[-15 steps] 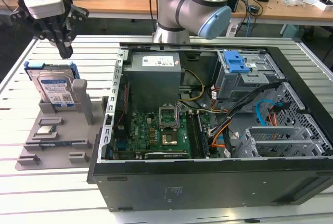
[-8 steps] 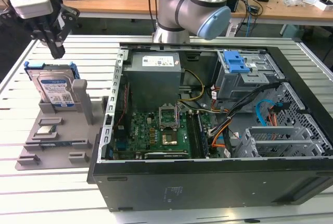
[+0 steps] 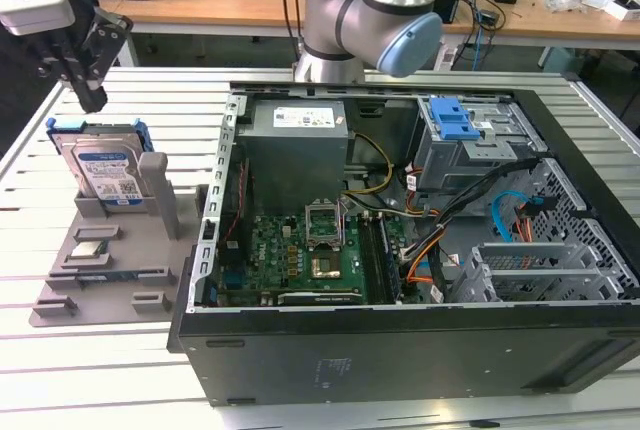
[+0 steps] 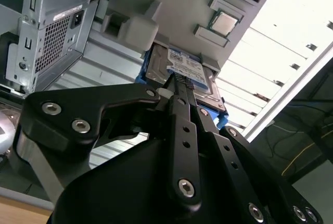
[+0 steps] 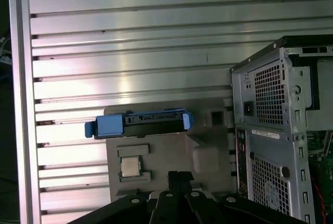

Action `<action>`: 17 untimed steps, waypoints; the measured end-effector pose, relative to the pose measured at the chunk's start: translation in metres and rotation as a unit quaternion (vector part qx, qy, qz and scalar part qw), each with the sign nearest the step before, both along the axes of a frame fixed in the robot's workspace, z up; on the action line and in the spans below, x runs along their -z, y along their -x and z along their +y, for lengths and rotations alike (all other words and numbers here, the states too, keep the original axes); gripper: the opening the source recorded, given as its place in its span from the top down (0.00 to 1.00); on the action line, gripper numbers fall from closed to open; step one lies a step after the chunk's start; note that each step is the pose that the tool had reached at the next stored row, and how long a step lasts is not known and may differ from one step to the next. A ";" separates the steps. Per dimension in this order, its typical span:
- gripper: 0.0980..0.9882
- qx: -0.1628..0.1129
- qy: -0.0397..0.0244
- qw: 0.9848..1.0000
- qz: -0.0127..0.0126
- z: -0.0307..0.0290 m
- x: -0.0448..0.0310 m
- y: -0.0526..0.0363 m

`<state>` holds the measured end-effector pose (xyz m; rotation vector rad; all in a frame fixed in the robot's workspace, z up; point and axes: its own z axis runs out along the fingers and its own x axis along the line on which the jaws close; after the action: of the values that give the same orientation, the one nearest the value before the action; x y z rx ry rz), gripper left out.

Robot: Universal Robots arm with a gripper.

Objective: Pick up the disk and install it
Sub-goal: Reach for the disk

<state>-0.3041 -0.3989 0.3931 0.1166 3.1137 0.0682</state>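
The disk (image 3: 105, 165) is a silver hard drive with a white-and-blue label and blue side rails. It stands tilted in a slot of a grey fixture (image 3: 110, 270) on the exterior view's left. In the first wrist view the disk (image 5: 140, 122) appears edge-on; in the second wrist view its label (image 4: 190, 67) faces the camera. My black gripper (image 3: 92, 100) hangs just above the disk's top edge, shut and holding nothing. Its fingertips (image 4: 174, 78) line up with the disk without touching it, and the gripper (image 5: 174, 174) sits a little short of the disk.
An open black computer case (image 3: 400, 350) lies on the slatted metal table, with a grey power supply box (image 3: 295, 140), a motherboard, cables and a drive cage with a blue latch (image 3: 450, 115). A processor chip (image 3: 89, 249) rests on the fixture.
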 end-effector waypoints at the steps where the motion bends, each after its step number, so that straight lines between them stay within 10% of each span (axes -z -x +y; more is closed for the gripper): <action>1: 0.99 0.000 0.000 1.000 0.000 0.0000 0.0000 0.0023; 17: 0.99 0.000 0.000 1.000 0.000 0.0000 0.0000 0.0371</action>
<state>-0.3413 -0.3989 0.3931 0.1165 3.1137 0.0682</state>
